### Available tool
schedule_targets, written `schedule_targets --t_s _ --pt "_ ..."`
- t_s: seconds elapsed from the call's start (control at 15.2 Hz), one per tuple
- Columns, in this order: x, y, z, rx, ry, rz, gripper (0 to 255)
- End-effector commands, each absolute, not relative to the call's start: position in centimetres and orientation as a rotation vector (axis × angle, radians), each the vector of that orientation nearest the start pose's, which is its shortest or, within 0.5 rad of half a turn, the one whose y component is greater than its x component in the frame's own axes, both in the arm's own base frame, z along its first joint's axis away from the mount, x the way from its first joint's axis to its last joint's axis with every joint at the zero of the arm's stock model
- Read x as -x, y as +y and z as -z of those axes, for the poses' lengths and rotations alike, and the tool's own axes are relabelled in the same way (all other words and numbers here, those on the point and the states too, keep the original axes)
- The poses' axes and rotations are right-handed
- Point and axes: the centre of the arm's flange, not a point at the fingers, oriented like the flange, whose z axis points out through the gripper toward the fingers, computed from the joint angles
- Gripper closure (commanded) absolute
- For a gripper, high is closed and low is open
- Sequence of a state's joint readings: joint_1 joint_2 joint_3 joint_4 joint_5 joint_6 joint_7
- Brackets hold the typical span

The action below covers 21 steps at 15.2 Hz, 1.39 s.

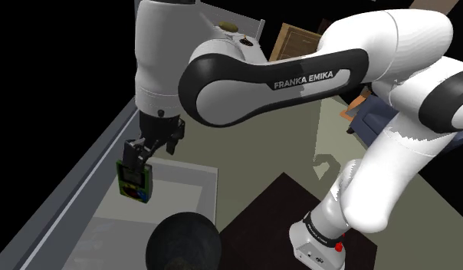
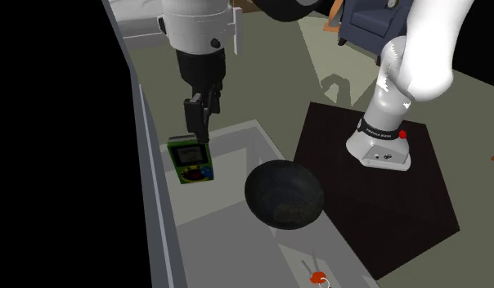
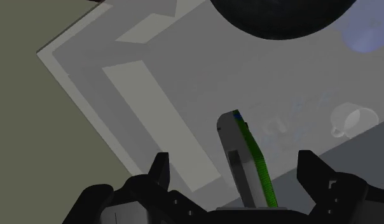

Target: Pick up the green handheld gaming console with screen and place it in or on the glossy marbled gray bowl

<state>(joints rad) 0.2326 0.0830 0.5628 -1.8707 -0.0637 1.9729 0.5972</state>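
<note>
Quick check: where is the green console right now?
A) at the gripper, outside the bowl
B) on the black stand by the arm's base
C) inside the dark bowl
A: the green console hangs just below the gripper, to the second exterior view's left of the dark bowl and apart from it.

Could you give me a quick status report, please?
Gripper shut on console. Console held upright above counter. Bowl nearby, path looks open.
</note>
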Motion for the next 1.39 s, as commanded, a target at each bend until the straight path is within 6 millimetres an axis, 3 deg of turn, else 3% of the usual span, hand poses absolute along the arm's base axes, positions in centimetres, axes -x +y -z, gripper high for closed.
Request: schedule_targets --t_s 0.0,0.46,0.99,1.06,1.32 --pt "-41.9 42.8 -47.2 3.115 -0.362 0.052 0" --pt "-42.0 42.8 -43.2 3.115 -0.362 0.052 0" --pt "-42.0 42.8 -43.2 3.115 -0.362 0.052 0" --pt "-42.0 42.8 -43.2 3.115 -0.362 0.052 255" --pt "-42.1 42.8 -43.2 3.115 -0.362 0.052 255"
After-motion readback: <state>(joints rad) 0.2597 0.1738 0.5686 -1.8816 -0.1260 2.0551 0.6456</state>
